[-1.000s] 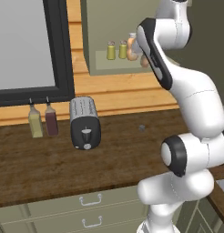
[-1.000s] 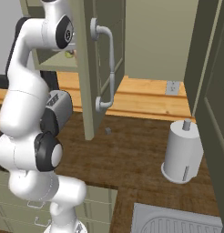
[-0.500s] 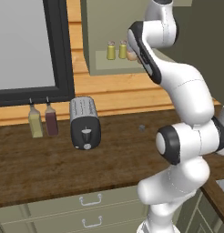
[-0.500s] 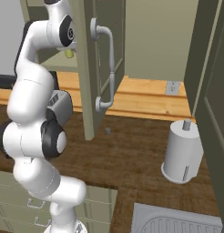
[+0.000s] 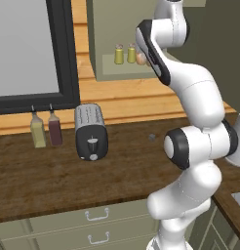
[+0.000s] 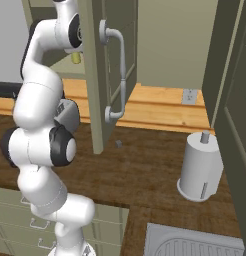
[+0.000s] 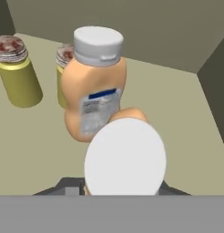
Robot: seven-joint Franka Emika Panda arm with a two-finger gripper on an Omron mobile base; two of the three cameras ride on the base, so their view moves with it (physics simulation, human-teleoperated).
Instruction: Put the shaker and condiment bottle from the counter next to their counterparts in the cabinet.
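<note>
Left base view: your arm reaches up into the cabinet (image 5: pixel 105 39), two shakers (image 5: pixel 119 53) on its shelf. Hand view: your end effector (image 7: pixel 124 189) is clamped on a condiment bottle (image 7: pixel 125 157), its twin (image 7: pixel 93 86) standing just behind at 11 o'clock

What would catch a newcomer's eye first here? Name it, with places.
In the hand view, a peach-orange condiment bottle is held in the shut gripper, its white cap toward the camera, with its twin upright just behind on the cabinet shelf. Two yellow-green shakers stand beside them.
</note>
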